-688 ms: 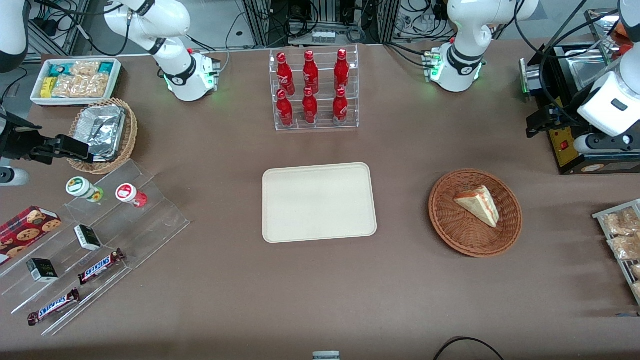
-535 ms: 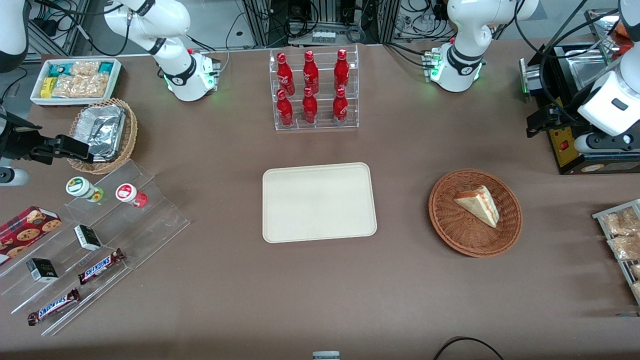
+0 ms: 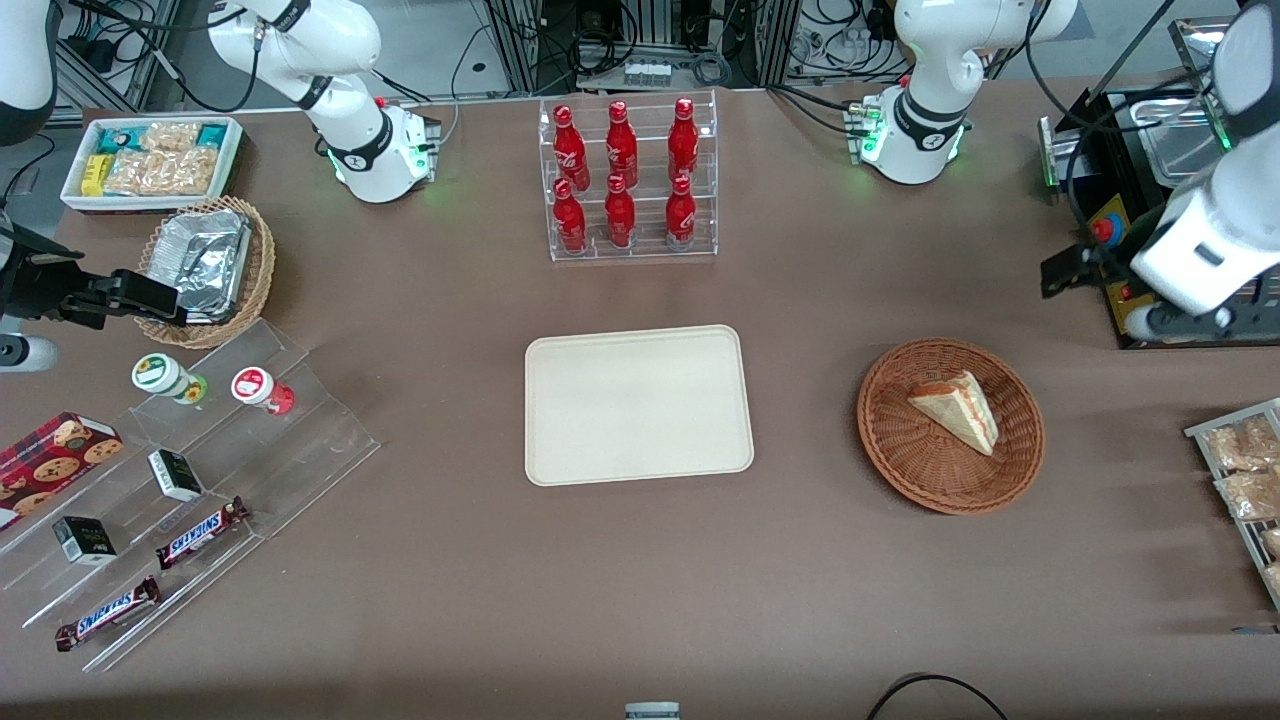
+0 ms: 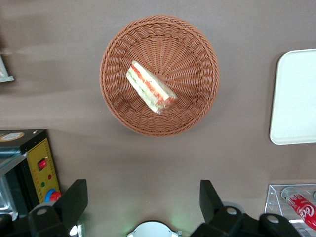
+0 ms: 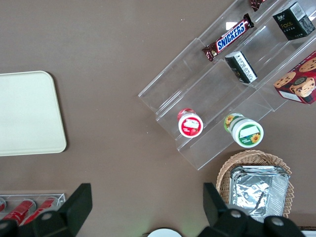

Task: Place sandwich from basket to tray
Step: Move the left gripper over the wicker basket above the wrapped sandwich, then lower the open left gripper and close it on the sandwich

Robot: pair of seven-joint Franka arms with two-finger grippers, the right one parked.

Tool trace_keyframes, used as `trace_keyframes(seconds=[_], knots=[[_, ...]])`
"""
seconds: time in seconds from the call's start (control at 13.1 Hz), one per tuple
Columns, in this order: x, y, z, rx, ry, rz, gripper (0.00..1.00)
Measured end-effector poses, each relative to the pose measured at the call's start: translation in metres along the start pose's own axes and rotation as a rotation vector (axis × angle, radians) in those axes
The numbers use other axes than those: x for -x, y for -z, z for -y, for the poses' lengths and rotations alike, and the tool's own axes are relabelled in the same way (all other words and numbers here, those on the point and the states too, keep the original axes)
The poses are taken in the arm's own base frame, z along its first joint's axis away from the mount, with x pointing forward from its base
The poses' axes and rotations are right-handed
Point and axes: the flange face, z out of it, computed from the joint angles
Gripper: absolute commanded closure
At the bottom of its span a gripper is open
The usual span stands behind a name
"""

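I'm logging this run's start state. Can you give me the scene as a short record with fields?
sandwich: lying in the basket
tray: nothing on it, beside the basket, toward the parked arm's end
gripper: open, high above the table, farther from the front camera than the basket
bottle rack: farther from the front camera than the tray
task progress: sandwich not yet grasped

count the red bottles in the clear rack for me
6 red bottles stand in the clear rack, farther from the front camera than the tray: three on its upper tier, three on the lower. None looks hidden. The gripper hangs open, high above the table.
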Motion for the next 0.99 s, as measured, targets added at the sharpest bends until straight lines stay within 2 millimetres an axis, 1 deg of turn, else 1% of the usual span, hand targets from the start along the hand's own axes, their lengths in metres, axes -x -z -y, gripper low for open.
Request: trace_keyframes(seconds=[0.15, 0.31, 0.46, 0.69, 0.84, 0.99], knots=[[-0.020, -0.029, -0.001, 0.002, -0.001, 0.008, 0.00], [-0.035, -0.060, -0.002, 0.004, -0.003, -0.010, 0.00], [-0.041, -0.090, -0.003, 0.005, 0.004, -0.025, 0.00], [-0.044, -0.131, -0.004, 0.008, 0.090, -0.030, 0.00], [-0.048, -0.151, -0.006, 0.010, 0.147, -0.035, 0.00], [-0.050, -0.166, -0.007, 0.013, 0.220, -0.045, 0.00]])
